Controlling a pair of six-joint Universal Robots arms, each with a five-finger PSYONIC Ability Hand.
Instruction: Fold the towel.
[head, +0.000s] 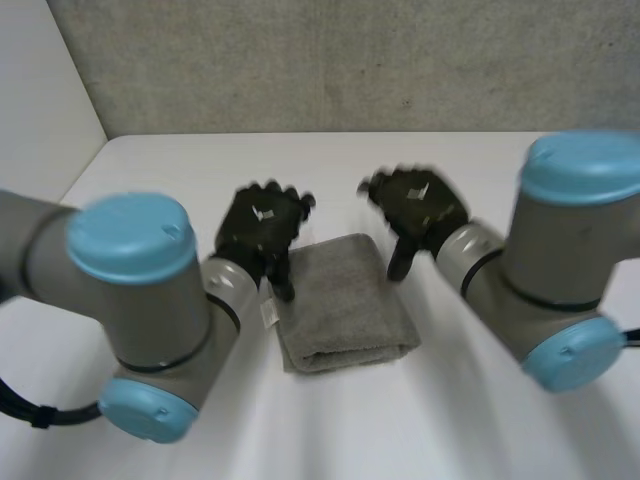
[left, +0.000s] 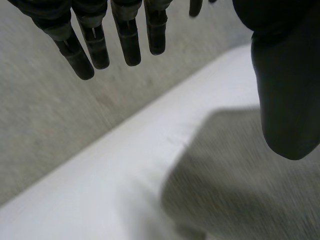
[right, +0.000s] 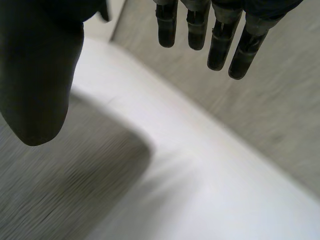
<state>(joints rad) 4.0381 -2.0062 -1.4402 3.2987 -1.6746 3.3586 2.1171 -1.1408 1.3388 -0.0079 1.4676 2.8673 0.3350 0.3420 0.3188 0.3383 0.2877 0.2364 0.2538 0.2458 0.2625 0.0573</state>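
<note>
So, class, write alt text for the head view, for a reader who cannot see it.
A grey towel, folded into a rectangle, lies on a white table. The robot's black left hand and right hand are at its far corners, fingers open, gripping nothing.

The towel is grey and folded into a thick, compact rectangle. It lies flat in the middle of the white table, with its rounded fold edge on the near side.

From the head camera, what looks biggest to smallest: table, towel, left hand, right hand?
1. table
2. towel
3. left hand and right hand: they look about alike, so I won't rank them.
</note>
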